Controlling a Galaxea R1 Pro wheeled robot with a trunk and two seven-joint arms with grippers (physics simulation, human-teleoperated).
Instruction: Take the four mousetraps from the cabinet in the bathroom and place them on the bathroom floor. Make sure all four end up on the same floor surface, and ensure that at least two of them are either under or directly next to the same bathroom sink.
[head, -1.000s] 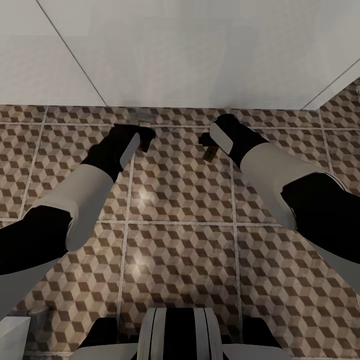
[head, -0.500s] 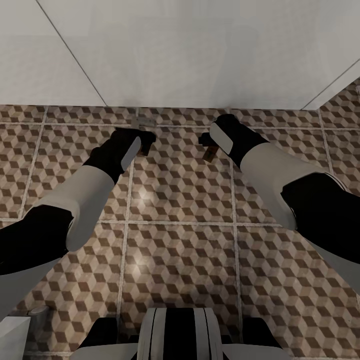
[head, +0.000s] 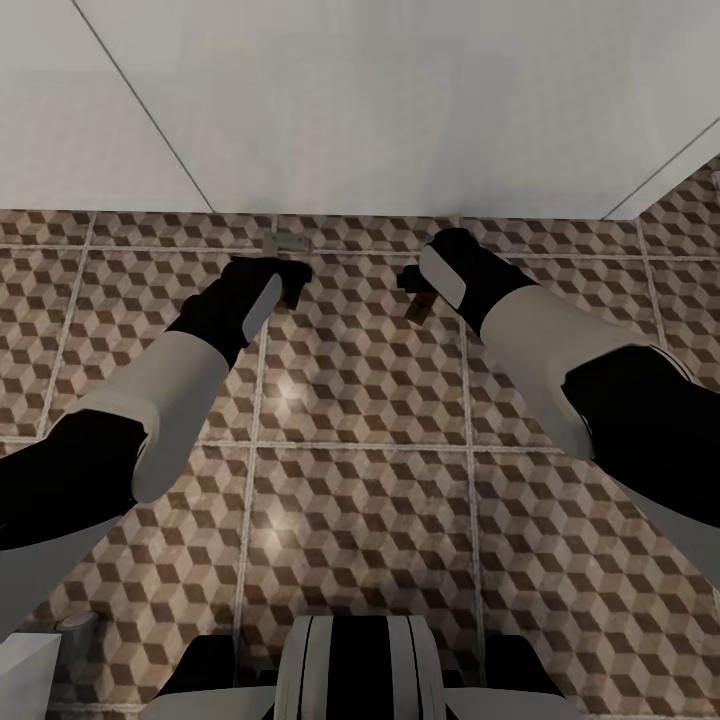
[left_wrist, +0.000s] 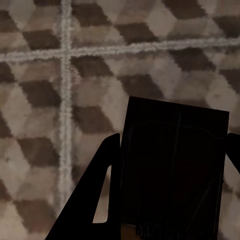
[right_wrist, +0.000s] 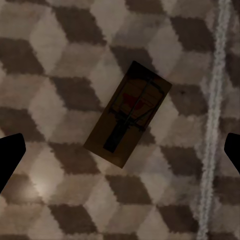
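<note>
Cube-patterned brown and cream tiled bathroom floor (head: 360, 400): glazed, faint sheen, pale rough grout. Small flat tan wooden mousetrap (right_wrist: 127, 114): matt board, dark metal wire. White wall panels (head: 380, 100): smooth, matt.

Your arms run in bands — black upper sleeves, smooth pale-grey forearm shells, then black wrists. Each wrist carries a slim light-grey panel along its side. Your left pincer (head: 290, 280) and right pincer (head: 415, 290) are matte black with flat, angular fingers (left_wrist: 85, 210). Your trunk (head: 360, 665) below is rounded white with thin black stripes — black blocks flank it.
</note>
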